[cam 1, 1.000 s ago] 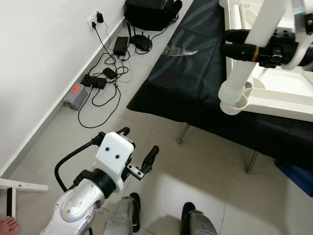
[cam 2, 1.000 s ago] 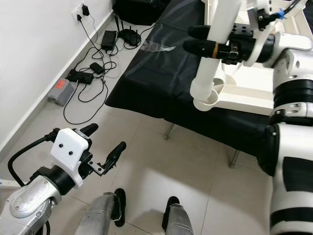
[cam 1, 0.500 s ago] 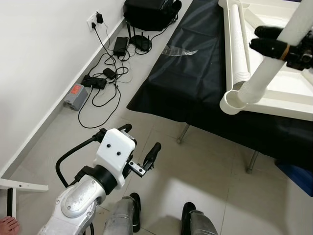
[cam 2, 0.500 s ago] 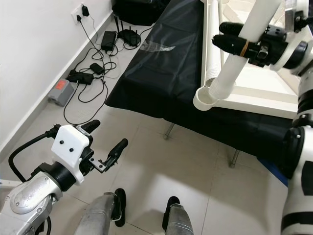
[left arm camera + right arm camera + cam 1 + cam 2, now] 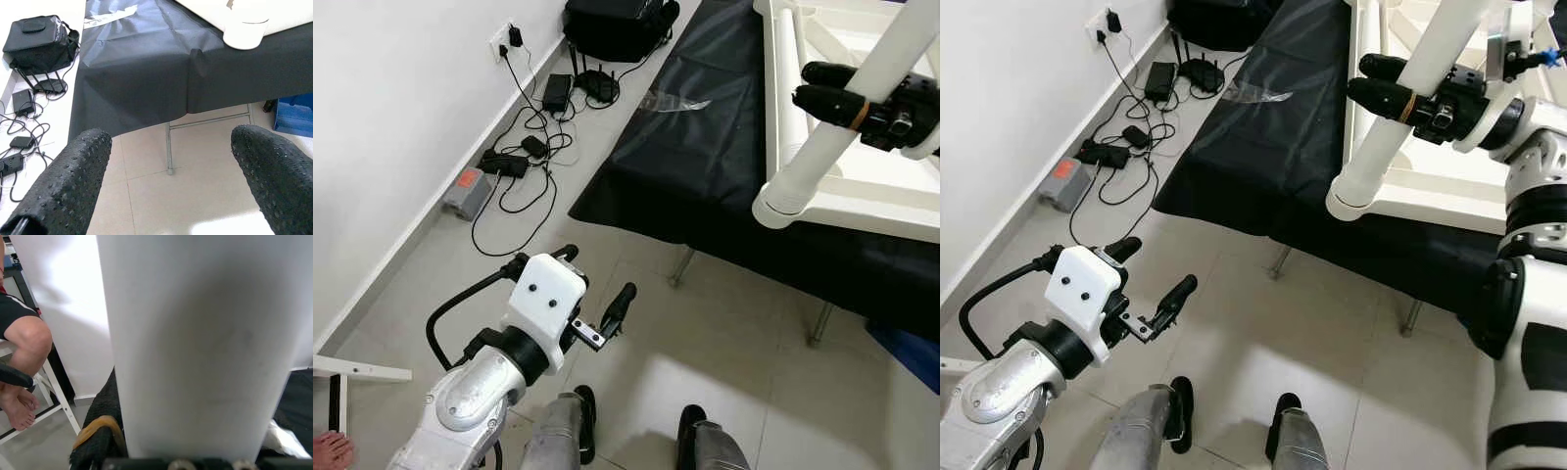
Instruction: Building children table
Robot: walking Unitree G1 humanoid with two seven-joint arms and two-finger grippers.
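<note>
While clamped in the right end effector [image 5: 1381, 86], the table leg [image 5: 1393, 116] meets the tabletop's corner socket [image 5: 1349, 203].

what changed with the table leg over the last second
The right gripper, still shut on the white table leg, has swung the leg's lower end into the corner socket of the upturned white tabletop; a second ago the socket lay open with the leg beside it. The left gripper stayed open and idle over the floor; the black-covered table and the cables are unchanged.
</note>
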